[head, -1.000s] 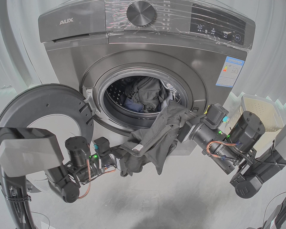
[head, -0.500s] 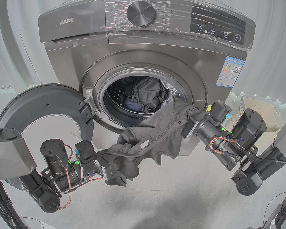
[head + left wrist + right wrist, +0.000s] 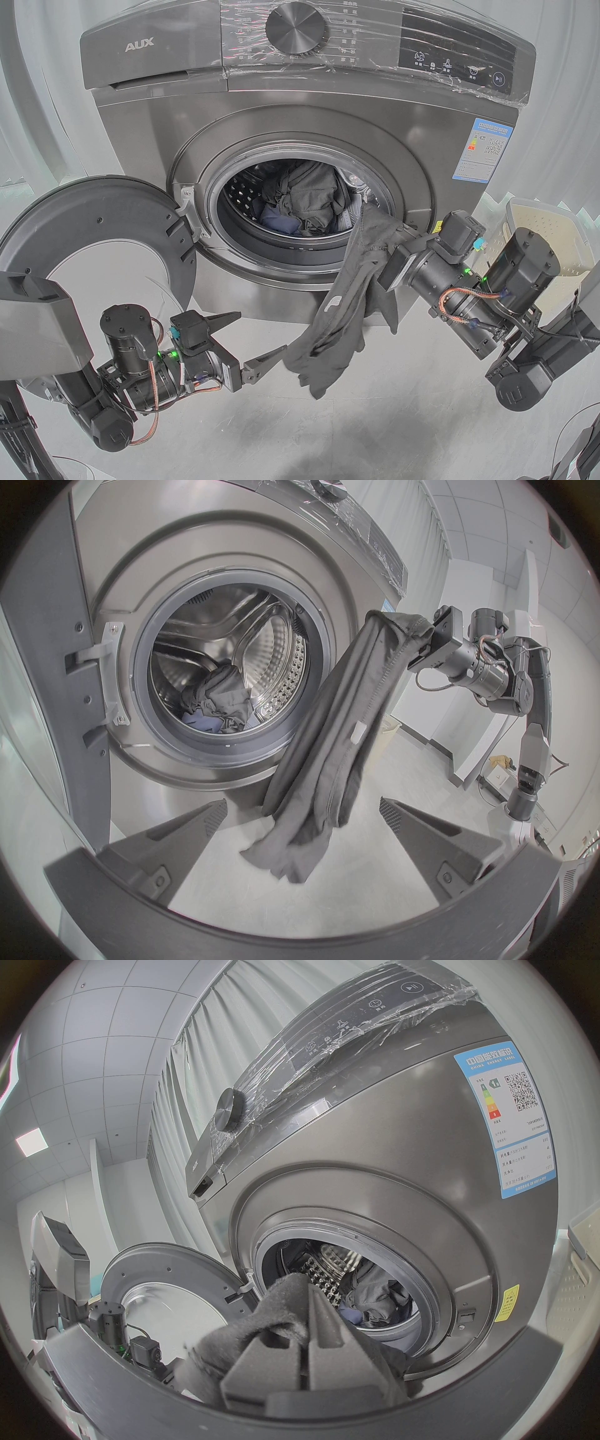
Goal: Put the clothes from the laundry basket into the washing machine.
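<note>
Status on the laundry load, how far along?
Done: door open, dark clothes lie in the drum. In hand: right gripper shut on a grey garment, which hangs outside in front of the opening; left gripper open near its lower end. Left: get that garment in; the laundry basket contents can't be judged from here.

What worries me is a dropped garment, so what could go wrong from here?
1. The dark grey cloth garment hangs from the shut right gripper alone, mostly below the grey washing machine's round opening; pushed in so, its tail may stay draped over the rim.
2. Its lower end hangs low toward the pale floor and may drag.
3. The open left gripper sits close beside that end and could snag it.
</note>
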